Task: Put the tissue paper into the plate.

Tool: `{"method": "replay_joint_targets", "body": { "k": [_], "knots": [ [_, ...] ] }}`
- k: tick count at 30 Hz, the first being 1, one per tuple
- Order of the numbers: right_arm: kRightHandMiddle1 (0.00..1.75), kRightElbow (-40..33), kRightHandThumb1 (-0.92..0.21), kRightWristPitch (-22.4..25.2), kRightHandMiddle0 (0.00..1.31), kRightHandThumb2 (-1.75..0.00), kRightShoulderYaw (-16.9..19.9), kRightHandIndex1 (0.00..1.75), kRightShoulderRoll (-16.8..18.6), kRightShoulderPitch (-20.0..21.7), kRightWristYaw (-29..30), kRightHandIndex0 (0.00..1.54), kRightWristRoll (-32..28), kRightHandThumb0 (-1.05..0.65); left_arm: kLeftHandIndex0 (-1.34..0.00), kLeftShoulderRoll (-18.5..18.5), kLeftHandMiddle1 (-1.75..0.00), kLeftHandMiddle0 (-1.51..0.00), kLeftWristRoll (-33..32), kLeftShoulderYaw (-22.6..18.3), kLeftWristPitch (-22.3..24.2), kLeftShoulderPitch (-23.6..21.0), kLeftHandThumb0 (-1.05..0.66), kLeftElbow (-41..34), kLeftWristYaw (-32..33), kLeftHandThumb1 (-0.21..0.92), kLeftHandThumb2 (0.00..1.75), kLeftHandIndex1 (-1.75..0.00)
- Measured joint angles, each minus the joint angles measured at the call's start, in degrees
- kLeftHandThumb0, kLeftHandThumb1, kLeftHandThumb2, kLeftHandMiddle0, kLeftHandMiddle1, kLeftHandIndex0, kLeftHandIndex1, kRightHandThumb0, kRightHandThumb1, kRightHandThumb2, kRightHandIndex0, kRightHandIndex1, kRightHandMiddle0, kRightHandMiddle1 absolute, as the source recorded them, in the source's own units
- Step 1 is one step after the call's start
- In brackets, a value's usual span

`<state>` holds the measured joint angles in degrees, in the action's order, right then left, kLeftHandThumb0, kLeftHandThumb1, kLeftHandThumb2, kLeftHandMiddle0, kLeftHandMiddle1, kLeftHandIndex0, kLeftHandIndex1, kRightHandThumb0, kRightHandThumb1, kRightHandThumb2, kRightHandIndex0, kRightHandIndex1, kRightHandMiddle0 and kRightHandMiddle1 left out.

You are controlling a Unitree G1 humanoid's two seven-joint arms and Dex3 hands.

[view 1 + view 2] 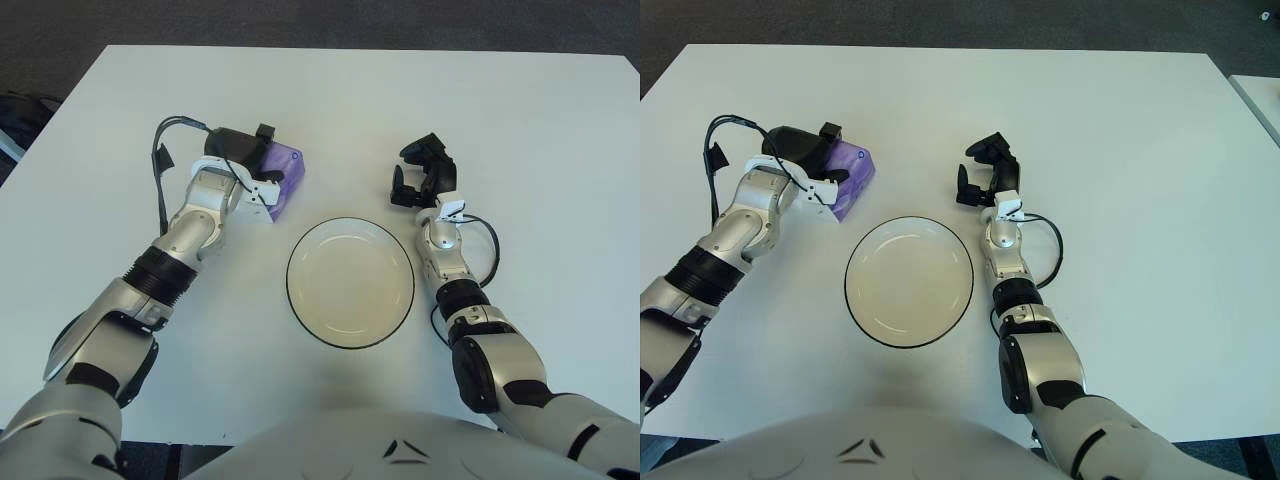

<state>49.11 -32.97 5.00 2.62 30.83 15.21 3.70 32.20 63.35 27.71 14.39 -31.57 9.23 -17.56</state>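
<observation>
On the counter (520,130), left of the plate (350,283): purple tissue pack (284,177)
Left hand (243,170): fingers wrapped round the pack
Right hand (420,172): beside the plate's right, loosely spread, holding nothing
Handling: likely light, soft, crushable; grip the long sides

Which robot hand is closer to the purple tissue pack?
The left. The left hand is wrapped around the purple tissue pack, up and left of the round white plate. The right hand is across the table, beyond the plate's right side, holding nothing.
</observation>
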Motion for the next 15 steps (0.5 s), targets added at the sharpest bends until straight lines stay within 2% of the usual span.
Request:
{"method": "replay_joint_targets", "body": {
  "k": [13, 14, 15],
  "knots": [
    [1.5, 0.0, -0.22, 0.0, 0.59, -1.36, -0.1, 1.75, 0.0, 0.0, 0.0, 0.71, 0.01, -0.02, -0.59, 0.21, -0.8, -0.74, -1.71, -0.74, -0.32, 0.65, -0.39, -0.12, 1.3, 0.69, 0.59, -1.41],
    [1.5, 0.0, -0.22, 0.0, 0.59, -1.36, -0.1, 1.75, 0.0, 0.0, 0.0, 0.71, 0.01, -0.02, -0.59, 0.26, -0.89, -0.73, -1.87, -0.75, -0.38, 0.68, -0.25, -0.12, 1.44, 0.69, 0.57, -1.42],
    [1.5, 0.0, -0.22, 0.0, 0.59, -1.36, -0.1, 1.75, 0.0, 0.0, -0.01, 0.71, 0.01, -0.02, -0.59, 0.33, -0.92, -0.72, -2.04, -0.77, -0.5, 0.71, -0.2, -0.12, 1.64, 0.69, 0.56, -1.43]
  ]
}}
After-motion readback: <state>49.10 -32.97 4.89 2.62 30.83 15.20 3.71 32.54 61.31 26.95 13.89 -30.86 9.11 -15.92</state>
